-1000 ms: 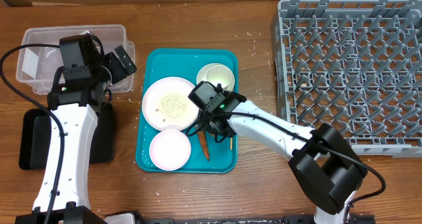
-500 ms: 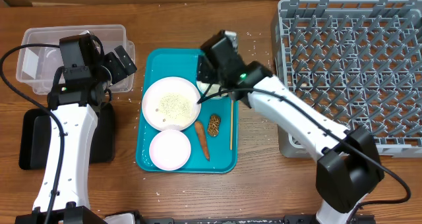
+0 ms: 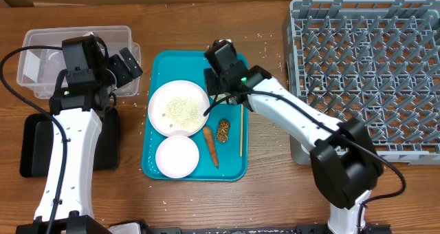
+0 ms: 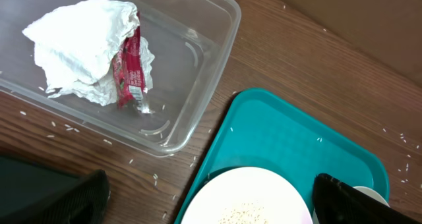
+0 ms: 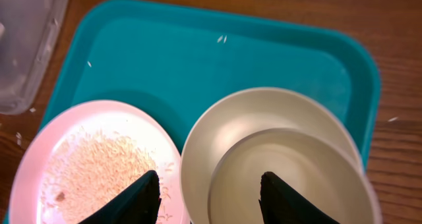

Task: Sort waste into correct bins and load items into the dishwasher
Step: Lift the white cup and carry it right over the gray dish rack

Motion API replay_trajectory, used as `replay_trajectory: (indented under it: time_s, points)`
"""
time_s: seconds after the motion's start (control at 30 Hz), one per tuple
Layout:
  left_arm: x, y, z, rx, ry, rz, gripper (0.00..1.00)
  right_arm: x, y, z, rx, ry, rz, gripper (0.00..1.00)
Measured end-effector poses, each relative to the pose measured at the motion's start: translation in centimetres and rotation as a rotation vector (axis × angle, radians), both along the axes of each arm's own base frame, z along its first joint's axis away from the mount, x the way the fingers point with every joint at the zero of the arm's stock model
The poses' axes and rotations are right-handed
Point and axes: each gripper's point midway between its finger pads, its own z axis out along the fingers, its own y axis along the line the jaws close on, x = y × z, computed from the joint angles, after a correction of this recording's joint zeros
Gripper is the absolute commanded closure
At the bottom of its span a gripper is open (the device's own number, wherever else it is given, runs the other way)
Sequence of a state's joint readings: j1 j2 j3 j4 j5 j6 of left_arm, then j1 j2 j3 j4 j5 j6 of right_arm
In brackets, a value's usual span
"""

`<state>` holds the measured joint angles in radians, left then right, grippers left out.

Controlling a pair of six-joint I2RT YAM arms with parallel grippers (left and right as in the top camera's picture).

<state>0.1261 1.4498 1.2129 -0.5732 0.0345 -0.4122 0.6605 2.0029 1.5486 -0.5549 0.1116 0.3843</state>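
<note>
Roughly, carrot point(image 3: 211, 146) parallel w/ tray's point(image 3: 172, 65) length

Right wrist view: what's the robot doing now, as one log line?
left tool open, empty | right tool open over bowl on teal tray | paper in tub | rice on plate

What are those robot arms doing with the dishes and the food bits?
They are clearing up after a meal. The right end effector hangs open over a bowl in a corner of the teal tray. The left end effector is open too, near the clear tub, where crumpled paper already lies. A plate with rice, a carrot and a brown lump wait on the tray. No dishes are in the grey rack yet.
</note>
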Motion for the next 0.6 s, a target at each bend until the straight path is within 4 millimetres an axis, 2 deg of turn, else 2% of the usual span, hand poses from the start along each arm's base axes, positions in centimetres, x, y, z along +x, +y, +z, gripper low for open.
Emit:
replay_trajectory:
  time_s: [0.1, 0.43, 0.6]
  points:
    - [0.0, 0.0, 0.0, 0.000, 0.000, 0.000, 0.00, -0.3, 0.0, -1.3, -0.017, 0.026, 0.005, 0.49]
    - [0.0, 0.0, 0.0, 0.000, 0.000, 0.000, 0.00, -1.1, 0.6, -1.8, -0.034, 0.041, 0.029, 0.59]
    - [0.0, 0.0, 0.0, 0.000, 0.000, 0.000, 0.00, -1.3, 0.7, -2.3, -0.046, 0.045, 0.032, 0.76]
